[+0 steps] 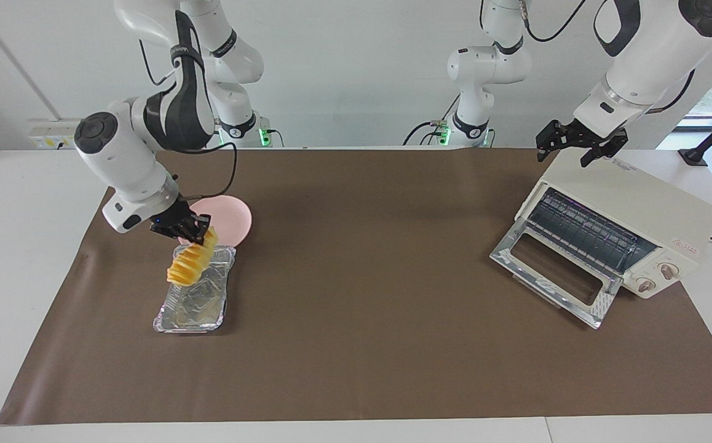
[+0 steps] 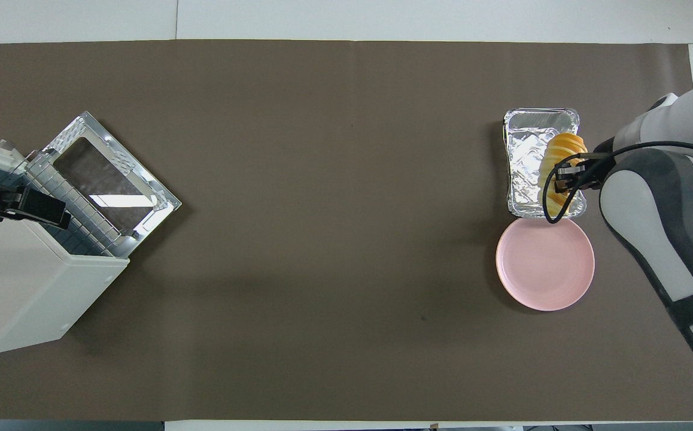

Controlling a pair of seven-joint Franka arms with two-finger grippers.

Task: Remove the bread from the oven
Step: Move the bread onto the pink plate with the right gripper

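Note:
My right gripper (image 1: 198, 232) is shut on the upper end of the golden ridged bread (image 1: 188, 264). The bread hangs tilted over the silver foil tray (image 1: 195, 307), and I cannot tell whether its lower end touches the tray. In the overhead view the right gripper (image 2: 567, 182) and bread (image 2: 567, 148) are over the tray (image 2: 526, 157). The cream-white oven (image 1: 639, 209) stands at the left arm's end with its glass door (image 1: 553, 274) folded down and its wire rack bare. My left gripper (image 1: 577, 147) is open over the oven's top and holds nothing; it also shows in the overhead view (image 2: 26, 205).
A round pink plate (image 1: 233, 216) lies beside the foil tray, nearer to the robots, and nothing is on it (image 2: 545, 266). A brown mat (image 1: 362, 277) covers the table between the tray and the oven (image 2: 23, 293).

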